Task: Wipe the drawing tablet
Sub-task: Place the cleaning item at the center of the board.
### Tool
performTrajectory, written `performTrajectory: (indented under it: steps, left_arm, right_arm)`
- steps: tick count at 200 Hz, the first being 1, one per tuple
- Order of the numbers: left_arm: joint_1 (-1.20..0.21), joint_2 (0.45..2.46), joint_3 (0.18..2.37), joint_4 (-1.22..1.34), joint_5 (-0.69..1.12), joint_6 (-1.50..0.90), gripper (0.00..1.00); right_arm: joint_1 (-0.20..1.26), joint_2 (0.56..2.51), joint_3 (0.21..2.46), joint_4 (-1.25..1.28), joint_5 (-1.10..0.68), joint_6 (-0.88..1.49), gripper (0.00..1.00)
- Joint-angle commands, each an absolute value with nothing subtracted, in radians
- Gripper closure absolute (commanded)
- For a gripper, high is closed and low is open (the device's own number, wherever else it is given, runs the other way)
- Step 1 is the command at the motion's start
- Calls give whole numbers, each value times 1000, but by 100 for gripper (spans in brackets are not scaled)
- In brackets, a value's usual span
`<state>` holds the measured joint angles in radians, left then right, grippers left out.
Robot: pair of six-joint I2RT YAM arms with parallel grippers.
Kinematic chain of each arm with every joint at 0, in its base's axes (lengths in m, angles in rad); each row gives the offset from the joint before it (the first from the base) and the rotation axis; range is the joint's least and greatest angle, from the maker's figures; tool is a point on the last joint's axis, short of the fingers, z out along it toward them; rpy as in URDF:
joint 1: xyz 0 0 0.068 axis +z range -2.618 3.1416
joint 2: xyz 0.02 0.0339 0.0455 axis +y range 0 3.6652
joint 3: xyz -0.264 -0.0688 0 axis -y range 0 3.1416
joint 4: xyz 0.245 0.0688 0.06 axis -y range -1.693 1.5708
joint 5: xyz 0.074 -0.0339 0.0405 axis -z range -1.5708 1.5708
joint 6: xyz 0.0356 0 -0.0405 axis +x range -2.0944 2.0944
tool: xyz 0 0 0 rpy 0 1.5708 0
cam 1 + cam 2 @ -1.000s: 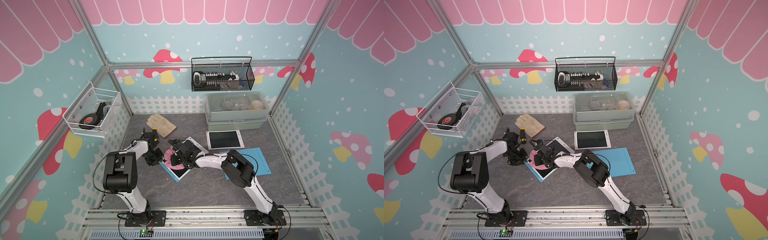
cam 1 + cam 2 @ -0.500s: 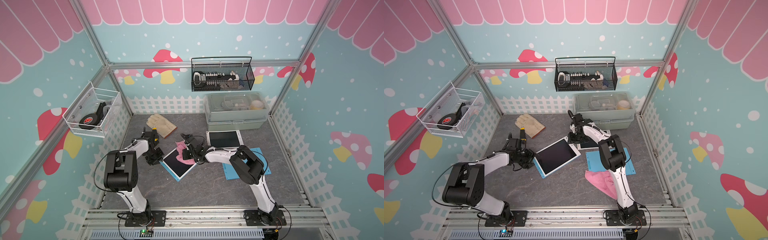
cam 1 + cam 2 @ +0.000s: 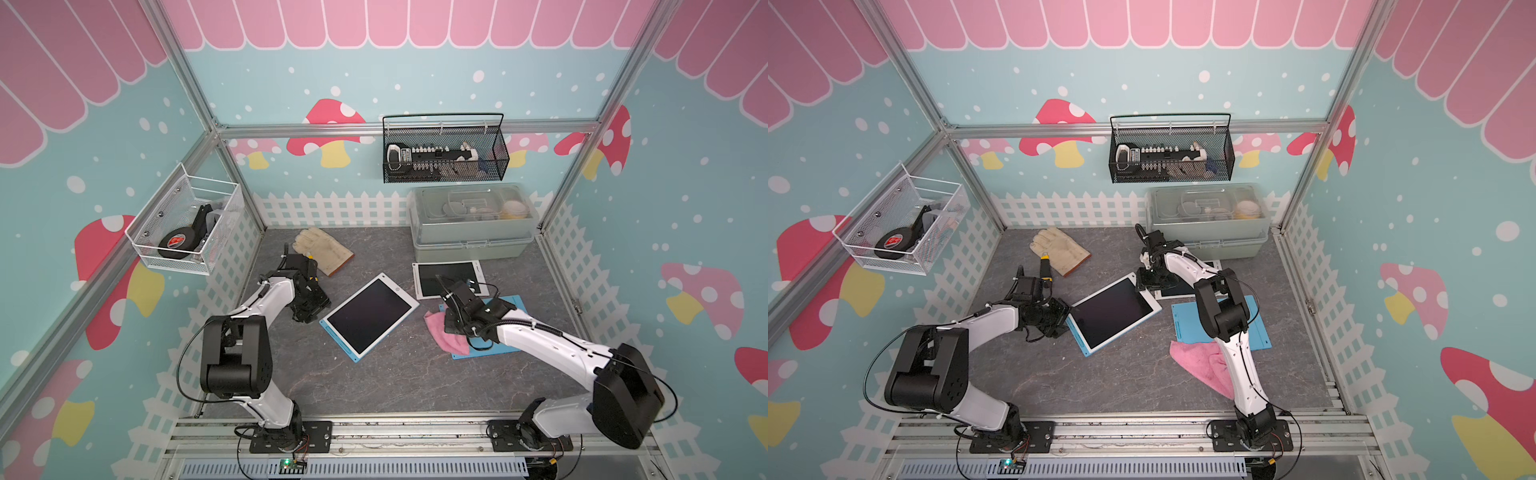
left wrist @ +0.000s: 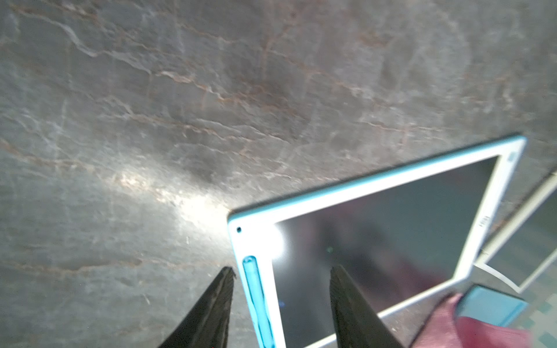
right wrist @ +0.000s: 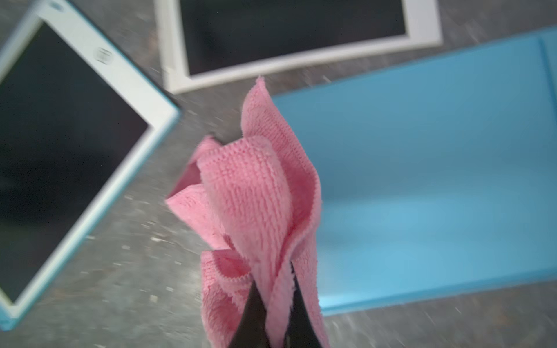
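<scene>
Just right of the diagonal drawing tablet [image 3: 370,318], right fingers [image 5: 256,316] clench a pink cloth [image 5: 256,195] while parted left fingers [image 4: 211,307] hover near the tablet's left edge.

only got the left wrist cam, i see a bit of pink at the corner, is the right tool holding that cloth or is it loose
observer: Holding it: the right tool is shut on the pink microfibre cloth.
operator: is it on the screen
observer: No, it hangs at the edge of the flat blue board, a strip of grey stone-look table between it and the blue-edged white drawing tablet.
operator: what's behind my arm
observer: A beige leather work glove, lying flat on the table.
</scene>
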<state>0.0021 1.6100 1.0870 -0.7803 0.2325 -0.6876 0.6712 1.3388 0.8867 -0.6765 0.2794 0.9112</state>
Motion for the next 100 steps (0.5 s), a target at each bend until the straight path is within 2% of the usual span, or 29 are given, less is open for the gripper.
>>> performTrajectory:
  steps: [1, 29, 45, 78, 100]
  left_arm:
    - [-27, 1558, 1053, -793, 262, -771, 46]
    - [-29, 1521, 974, -748, 302, -829, 43]
    - [-28, 1513, 948, -733, 315, -854, 42]
    - [-26, 1496, 884, -687, 350, -900, 40]
    - [-28, 1470, 849, -676, 345, -914, 38]
  right_arm:
    - [608, 1249, 783, -899, 315, 997, 100]
    - [508, 1212, 710, -929, 303, 993, 95]
    - [467, 1226, 686, -915, 295, 989, 88]
    - [449, 1246, 746, -920, 329, 972, 55]
    - [458, 1208, 861, -970, 433, 922, 41]
